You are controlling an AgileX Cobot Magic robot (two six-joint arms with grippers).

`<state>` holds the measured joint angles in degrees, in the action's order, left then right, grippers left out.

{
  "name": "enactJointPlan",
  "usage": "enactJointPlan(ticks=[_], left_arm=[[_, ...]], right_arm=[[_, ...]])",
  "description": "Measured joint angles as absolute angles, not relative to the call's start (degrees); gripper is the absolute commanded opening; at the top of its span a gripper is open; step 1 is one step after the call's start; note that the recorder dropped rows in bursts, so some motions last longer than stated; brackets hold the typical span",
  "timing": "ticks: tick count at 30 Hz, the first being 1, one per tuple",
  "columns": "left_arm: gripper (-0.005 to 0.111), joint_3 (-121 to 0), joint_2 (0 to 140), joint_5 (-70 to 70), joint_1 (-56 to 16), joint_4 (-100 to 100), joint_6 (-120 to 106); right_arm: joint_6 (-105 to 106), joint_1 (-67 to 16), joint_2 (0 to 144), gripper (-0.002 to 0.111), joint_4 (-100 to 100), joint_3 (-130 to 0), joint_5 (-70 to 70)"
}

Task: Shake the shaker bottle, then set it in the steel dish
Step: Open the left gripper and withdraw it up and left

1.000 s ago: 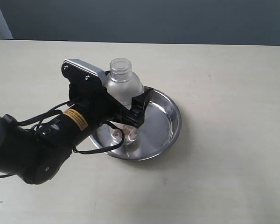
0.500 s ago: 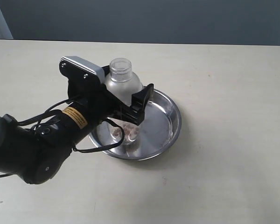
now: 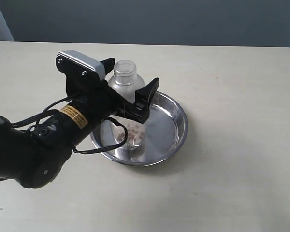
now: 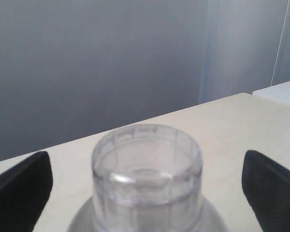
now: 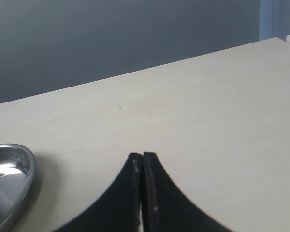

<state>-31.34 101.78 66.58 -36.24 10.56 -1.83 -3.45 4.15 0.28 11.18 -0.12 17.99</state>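
The shaker bottle (image 3: 127,86), frosted with a small round cap, stands upright in the steel dish (image 3: 178,126); brown and white grains show at its base. My left gripper (image 3: 133,72) is open at the height of the bottle's neck, one black finger on each side and well clear of it. In the left wrist view the cap of the bottle (image 4: 146,162) fills the middle, with the fingers (image 4: 21,186) far apart at both edges. My right gripper (image 5: 143,157) is shut on nothing, well above bare table beside the dish's rim (image 5: 20,166).
The dish sits near the middle of a pale tabletop (image 3: 232,72). A dark grey wall (image 3: 159,19) runs behind the table's far edge. The left arm's black body and cables (image 3: 43,145) lie over the table left of the dish.
My left gripper has risen from the bottle's body to its neck, with its fingers spread away from it. The bottle stays upright in the dish.
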Motion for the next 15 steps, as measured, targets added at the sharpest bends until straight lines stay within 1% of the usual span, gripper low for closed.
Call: enactJointPlan(ticks=[9, 11, 12, 13, 14, 15], left_arm=[[0.105, -31.3, 95.8, 64.6, -36.2, 10.6, -4.5], [0.102, -31.3, 93.9, 63.5, -36.2, 10.6, -6.4], [0.097, -31.3, 92.7, 62.3, -36.2, 10.7, -7.7], [0.087, -31.3, 91.0, 61.0, -36.2, 11.1, -9.2], [0.076, -31.3, 88.5, 57.8, -36.2, 11.8, -11.1], [0.058, -31.3, 86.4, 55.6, -36.2, 12.1, -12.2]], right_arm=[[-3.4, 4.1, 0.3, -0.001, 11.2, -0.1, 18.0], [-3.4, 4.1, 0.3, -0.001, 11.2, -0.1, 18.0], [-3.4, 4.1, 0.3, -0.001, 11.2, -0.1, 18.0], [-3.4, 4.1, 0.3, -0.001, 11.2, -0.1, 18.0], [-3.4, 4.1, 0.3, -0.001, 11.2, -0.1, 18.0], [-3.4, 4.1, 0.3, -0.001, 11.2, -0.1, 18.0]])
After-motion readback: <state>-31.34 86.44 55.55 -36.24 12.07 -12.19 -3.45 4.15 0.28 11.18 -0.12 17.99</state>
